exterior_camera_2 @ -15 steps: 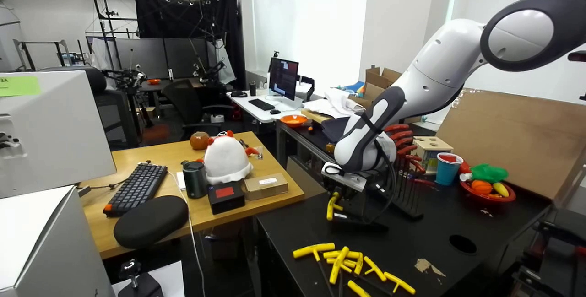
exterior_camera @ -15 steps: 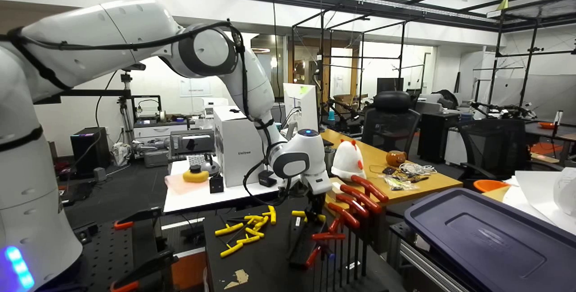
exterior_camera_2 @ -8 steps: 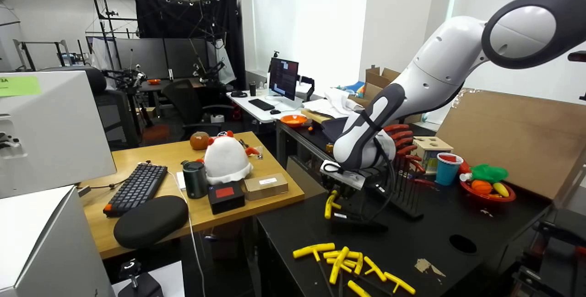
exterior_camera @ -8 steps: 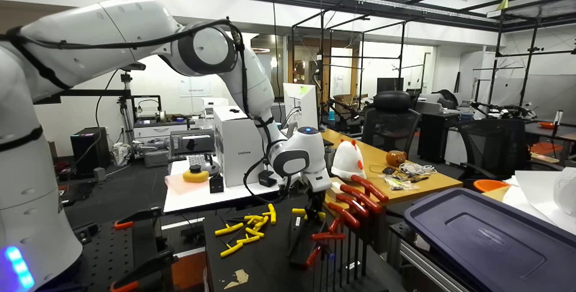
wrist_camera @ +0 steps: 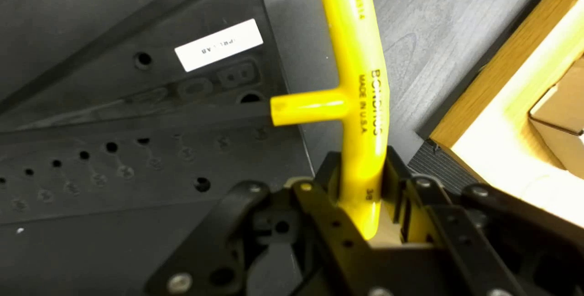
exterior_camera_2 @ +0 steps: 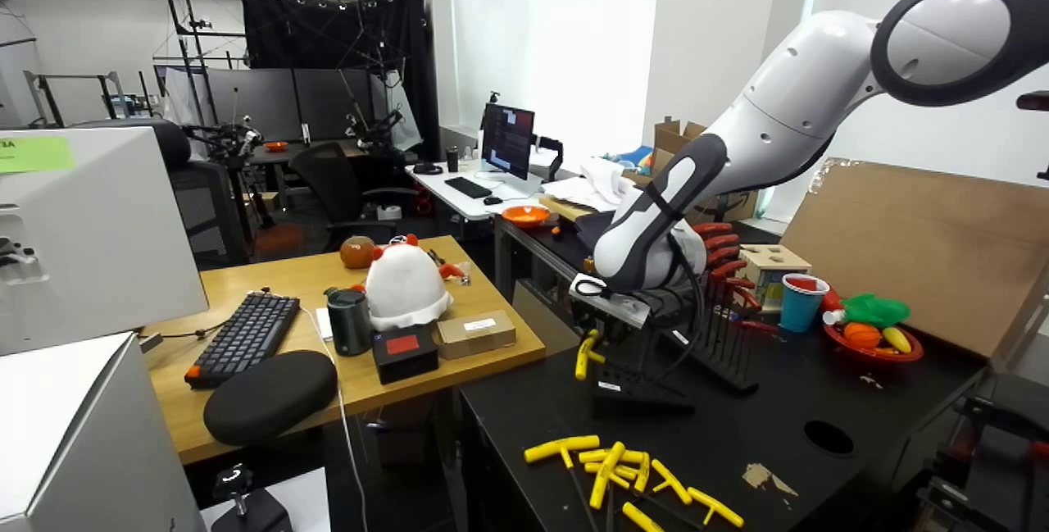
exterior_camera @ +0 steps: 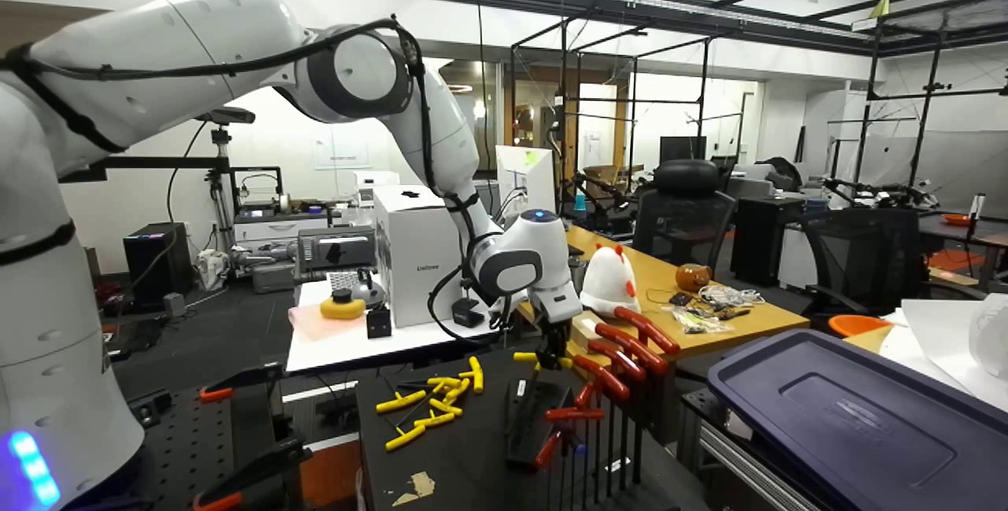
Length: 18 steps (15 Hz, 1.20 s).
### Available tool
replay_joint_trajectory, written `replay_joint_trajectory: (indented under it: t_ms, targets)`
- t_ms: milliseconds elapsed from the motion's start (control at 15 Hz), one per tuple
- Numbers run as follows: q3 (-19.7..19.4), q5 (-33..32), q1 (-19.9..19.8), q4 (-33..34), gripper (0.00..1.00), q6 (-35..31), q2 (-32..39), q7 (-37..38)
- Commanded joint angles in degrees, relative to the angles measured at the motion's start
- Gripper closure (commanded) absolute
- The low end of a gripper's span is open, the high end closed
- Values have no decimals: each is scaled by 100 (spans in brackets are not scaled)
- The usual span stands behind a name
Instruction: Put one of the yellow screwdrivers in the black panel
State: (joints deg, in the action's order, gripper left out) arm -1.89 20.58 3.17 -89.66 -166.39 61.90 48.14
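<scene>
My gripper is shut on one end of a yellow T-handled screwdriver. It holds it raised over the dark table; the screwdriver also shows in both exterior views. Its shaft is hard to see. Two black tool panels stand there. One, a black panel with a row of holes and a white label, is just below and beside the held screwdriver. The other panel bears a row of red tool handles, right beside the gripper. Several yellow screwdrivers lie in a loose pile.
A wooden desk with a cardboard box and a white plush adjoins the table. A blue cup and a bowl of toy fruit stand behind the red handles. A large dark lidded box is near.
My gripper has risen a little with the yellow screwdriver still held, more of the holed black panel showing beneath it. The pile and the red-handled tools have not moved.
</scene>
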Motion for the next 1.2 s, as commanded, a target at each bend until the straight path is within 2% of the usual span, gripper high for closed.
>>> replay_joint_trajectory:
  t_ms: [0, 200, 333, 800, 1133]
  targets:
    - [272, 245, -235, -345, 94, -193, -387, -170]
    - [567, 402, -530, -369, 94, -252, -471, -367]
    - [904, 530, -867, -461, 94, -367, -554, -685]
    - [2361, 1081, -2222, -907, 94, -1172, -650, -2569]
    - [3561, 795, -3303, -1412, 94, -1739, -496, -3700]
